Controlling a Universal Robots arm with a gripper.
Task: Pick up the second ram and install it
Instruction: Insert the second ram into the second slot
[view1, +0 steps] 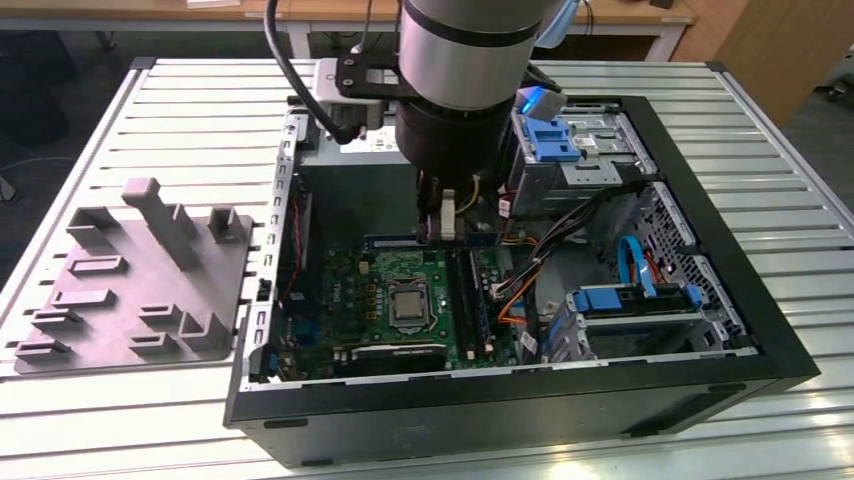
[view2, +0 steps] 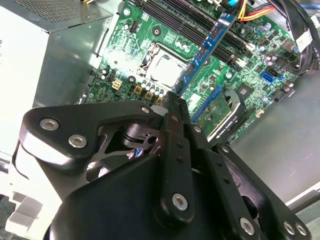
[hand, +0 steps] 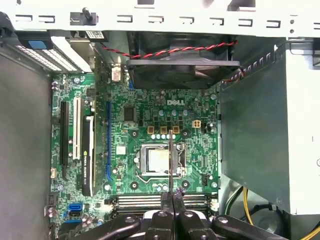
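Note:
My gripper (view1: 438, 228) hangs inside the open computer case (view1: 694, 375), shut on the second ram (view1: 398, 241). The ram is a thin blue board that sticks out sideways from the fingers, above the far edge of the green motherboard (view1: 380, 290). In the second wrist view the ram (view2: 207, 47) runs edge-on away from the gripper (view2: 175, 102), across the board. In the first wrist view the ram (hand: 171, 155) is a thin line over the silver CPU socket (hand: 157, 160), held by the gripper (hand: 171, 194). The long black memory slots (hand: 145, 201) lie just beside the fingertips, and also beside the socket (view1: 467, 295).
A grey fixture plate (view1: 134, 270) lies on the slatted table at the exterior view's left. Inside the case are a silver power supply (hand: 265, 125), a black fan (hand: 175, 65), blue drive cages (view1: 574, 140), orange and blue cables (view1: 641, 265) and black expansion slots (hand: 64, 135).

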